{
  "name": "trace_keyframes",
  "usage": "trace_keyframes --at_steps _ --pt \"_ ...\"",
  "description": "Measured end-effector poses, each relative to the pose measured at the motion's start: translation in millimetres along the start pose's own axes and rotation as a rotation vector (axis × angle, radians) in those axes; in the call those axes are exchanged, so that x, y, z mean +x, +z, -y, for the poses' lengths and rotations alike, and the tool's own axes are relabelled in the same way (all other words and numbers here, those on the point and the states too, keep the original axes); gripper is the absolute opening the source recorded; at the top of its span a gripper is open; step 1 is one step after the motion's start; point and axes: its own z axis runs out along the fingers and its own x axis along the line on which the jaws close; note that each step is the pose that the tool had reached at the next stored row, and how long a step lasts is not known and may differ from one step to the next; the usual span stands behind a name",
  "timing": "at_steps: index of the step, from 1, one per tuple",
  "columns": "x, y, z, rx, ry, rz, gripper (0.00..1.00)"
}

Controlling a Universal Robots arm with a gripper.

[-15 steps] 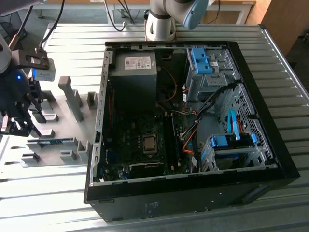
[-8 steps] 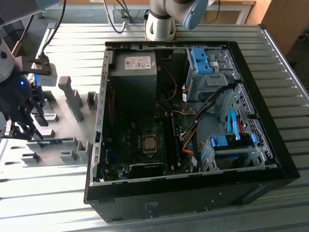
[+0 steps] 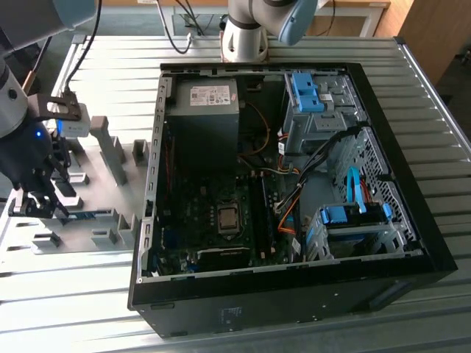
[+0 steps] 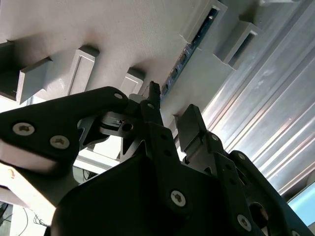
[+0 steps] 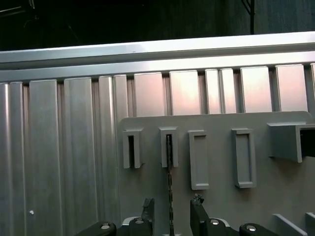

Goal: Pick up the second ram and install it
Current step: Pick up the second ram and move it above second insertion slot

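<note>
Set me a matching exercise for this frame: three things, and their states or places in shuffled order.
1. second ram
2. gripper
3. computer case

A. side open, board exposed
B. standing on edge in the grey fixture plate
C. open, fingers either side of the stick

Pairs: 1-B; 2-C; 3-A

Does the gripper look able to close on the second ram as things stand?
Probably yes. In the first wrist view the second ram stands edge-on between the open fingers of the gripper, with nothing between them; the grey fixture blocks lie beyond the fingertips.
</note>
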Motion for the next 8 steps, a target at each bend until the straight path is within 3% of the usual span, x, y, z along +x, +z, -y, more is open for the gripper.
trace_keyframes --at_steps 8 --pt "0.4 12.0 0.2 0.0001 -0.003 -0.0001 0.42"
